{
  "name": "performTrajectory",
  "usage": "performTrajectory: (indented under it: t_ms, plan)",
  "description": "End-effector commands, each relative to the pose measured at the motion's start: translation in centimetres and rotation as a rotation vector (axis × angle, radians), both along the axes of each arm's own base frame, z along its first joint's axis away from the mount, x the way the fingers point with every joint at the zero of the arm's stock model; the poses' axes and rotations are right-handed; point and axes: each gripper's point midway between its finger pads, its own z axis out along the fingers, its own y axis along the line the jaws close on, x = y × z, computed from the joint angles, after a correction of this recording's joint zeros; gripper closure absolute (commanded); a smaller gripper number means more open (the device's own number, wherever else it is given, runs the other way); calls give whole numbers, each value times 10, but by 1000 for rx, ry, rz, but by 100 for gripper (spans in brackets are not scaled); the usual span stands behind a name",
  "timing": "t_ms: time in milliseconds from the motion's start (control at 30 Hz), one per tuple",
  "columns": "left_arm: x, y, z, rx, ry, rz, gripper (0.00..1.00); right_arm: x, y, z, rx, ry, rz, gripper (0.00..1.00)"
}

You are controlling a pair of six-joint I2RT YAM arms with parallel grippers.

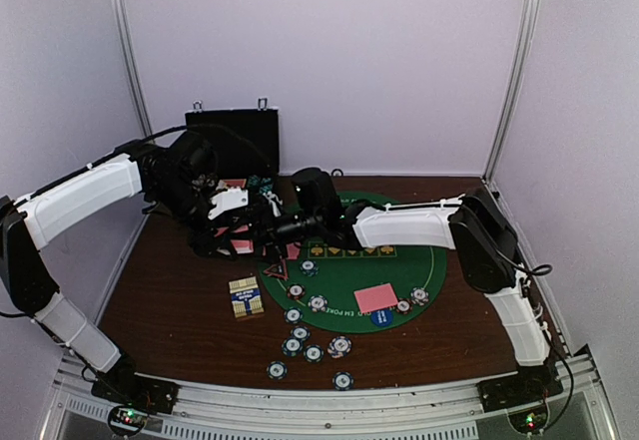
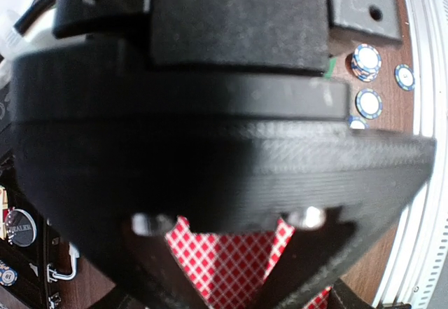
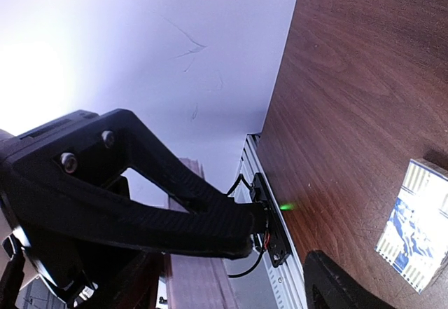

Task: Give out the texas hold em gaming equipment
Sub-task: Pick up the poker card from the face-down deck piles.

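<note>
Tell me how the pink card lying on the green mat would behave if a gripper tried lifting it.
The pink card looks thin and lies flat on the green mat, so a gripper probably can't get under it without sliding it first. It's likely very light and bendy, so a push should slide it, not tip it.

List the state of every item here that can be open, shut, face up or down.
Black hinged case: open, lid upright.
Pink-red-backed playing card on the green round mat: face down.
Yellow-and-blue card pack: lying flat.
Left gripper: over red-checked cards, partly open.
Right gripper: open, empty.
</note>
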Motion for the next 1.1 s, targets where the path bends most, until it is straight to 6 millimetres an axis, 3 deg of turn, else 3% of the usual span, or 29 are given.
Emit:
performTrajectory:
  t_ms: [0, 233, 433, 800, 967, 1067]
  plan:
    - [3, -6, 20, -50, -38, -5, 87, 2, 0, 0, 4, -8, 13, 28]
    - [3, -5, 21, -49, -45, -6, 88, 14, -26, -21, -60, 10, -25, 38]
    - [4, -6, 22, -50, -48, -8, 88, 19, -45, -21, -98, -14, -41, 44]
    - [3, -4, 16, -36, -41, -8, 89, 9, -58, 38, -10, -58, -41, 63]
    - [3, -4, 15, -34, -38, -9, 89, 1, -65, 47, 7, -48, -37, 70]
    - [5, -4, 15, -31, -39, -7, 89, -2, -66, 51, 26, -33, -33, 81]
